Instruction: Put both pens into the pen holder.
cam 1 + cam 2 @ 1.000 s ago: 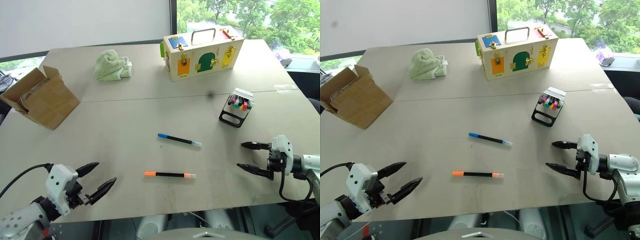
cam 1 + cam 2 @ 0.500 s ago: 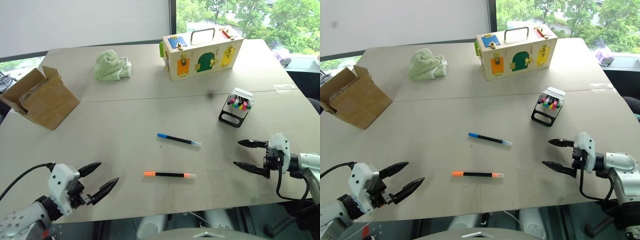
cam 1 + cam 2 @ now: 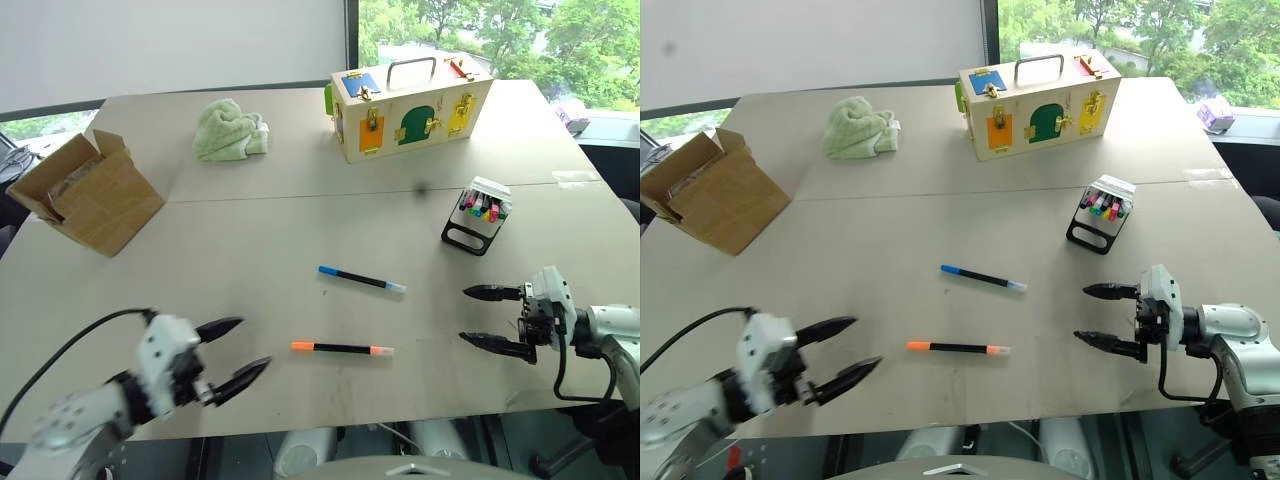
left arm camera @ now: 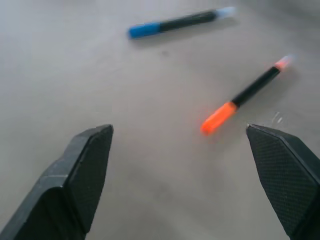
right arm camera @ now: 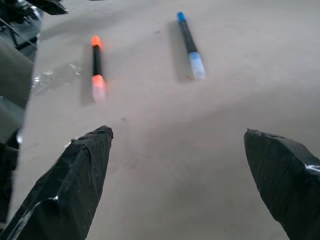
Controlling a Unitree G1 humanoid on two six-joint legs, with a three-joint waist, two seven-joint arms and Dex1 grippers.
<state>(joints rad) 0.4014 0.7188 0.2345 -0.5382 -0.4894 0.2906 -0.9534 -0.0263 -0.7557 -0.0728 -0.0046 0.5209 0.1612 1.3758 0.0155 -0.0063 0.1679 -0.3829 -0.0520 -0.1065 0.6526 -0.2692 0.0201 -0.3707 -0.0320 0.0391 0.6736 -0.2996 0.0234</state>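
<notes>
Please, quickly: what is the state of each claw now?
Left claw: open, holding nothing.
Right claw: open, holding nothing.

Far across the table (image 3: pixel 250 250): cardboard box (image 3: pixel 90 192), green cloth (image 3: pixel 230 130), latched wooden box (image 3: pixel 410 105).

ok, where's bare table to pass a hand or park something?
Bare: the wide stretch between the cardboard box and the blue pen, and between the towel and the wooden box. Tighter: the two pens' middle, and around the pen holder near the right gripper.

Black pens (image 3: pixel 341 348), one orange-ended, one (image 3: pixel 361 280) blue-ended
</notes>
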